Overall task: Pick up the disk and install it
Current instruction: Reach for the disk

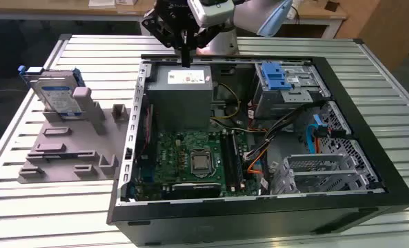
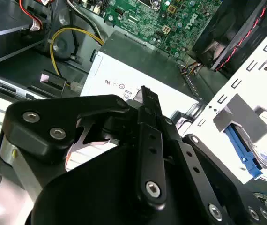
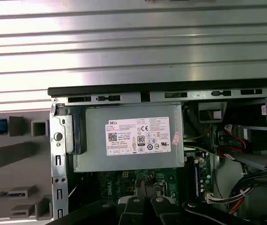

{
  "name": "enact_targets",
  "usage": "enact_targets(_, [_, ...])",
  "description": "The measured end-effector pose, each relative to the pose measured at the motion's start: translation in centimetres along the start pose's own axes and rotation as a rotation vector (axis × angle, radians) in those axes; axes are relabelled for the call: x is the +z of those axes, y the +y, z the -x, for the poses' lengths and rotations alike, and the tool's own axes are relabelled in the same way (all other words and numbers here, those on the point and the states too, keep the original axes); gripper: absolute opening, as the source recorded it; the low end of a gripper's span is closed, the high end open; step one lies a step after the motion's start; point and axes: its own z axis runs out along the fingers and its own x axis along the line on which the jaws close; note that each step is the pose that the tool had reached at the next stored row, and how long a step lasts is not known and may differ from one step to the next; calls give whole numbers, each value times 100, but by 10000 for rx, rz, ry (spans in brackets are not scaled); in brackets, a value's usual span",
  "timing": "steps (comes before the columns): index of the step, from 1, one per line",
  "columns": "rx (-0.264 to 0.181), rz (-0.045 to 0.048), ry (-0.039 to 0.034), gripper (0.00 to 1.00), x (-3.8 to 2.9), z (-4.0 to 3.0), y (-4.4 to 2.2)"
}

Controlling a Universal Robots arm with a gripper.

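Fingers (image 2: 148, 140) of the one gripper (image 1: 185, 62) are pressed together into a single dark tip, and they grasp nothing. This gripper hangs with its tip downward over the far edge of the computer case (image 1: 369, 129), just above the grey power-supply box (image 1: 183, 93). In both wrist views the same box lies under the tip, with its white sticker toward the camera.

I count one disk (image 1: 58, 93). It is outside the case, on the exterior view's left, and well apart from the gripper. It stands on its short edge in a slot of the one grey holder (image 1: 66, 150), which lies flat on the slatted metal table (image 1: 52, 217). So the long axis of the disk goes up and down, with only a small lean. Its labelled face, white and blue, looks toward the exterior camera. The blue carrier frames it, and the top bar of the carrier is the highest part.

The case is also one, lying on its side with the cover off. Inside I count one green motherboard (image 1: 190, 155), one power-supply box and one blue latch (image 1: 272, 75) on the drive cage at the far corner.
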Motion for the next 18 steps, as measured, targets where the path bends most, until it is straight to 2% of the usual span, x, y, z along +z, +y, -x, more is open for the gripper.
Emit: enact_targets(18, [0,0,0,11,-1,-43,-3])
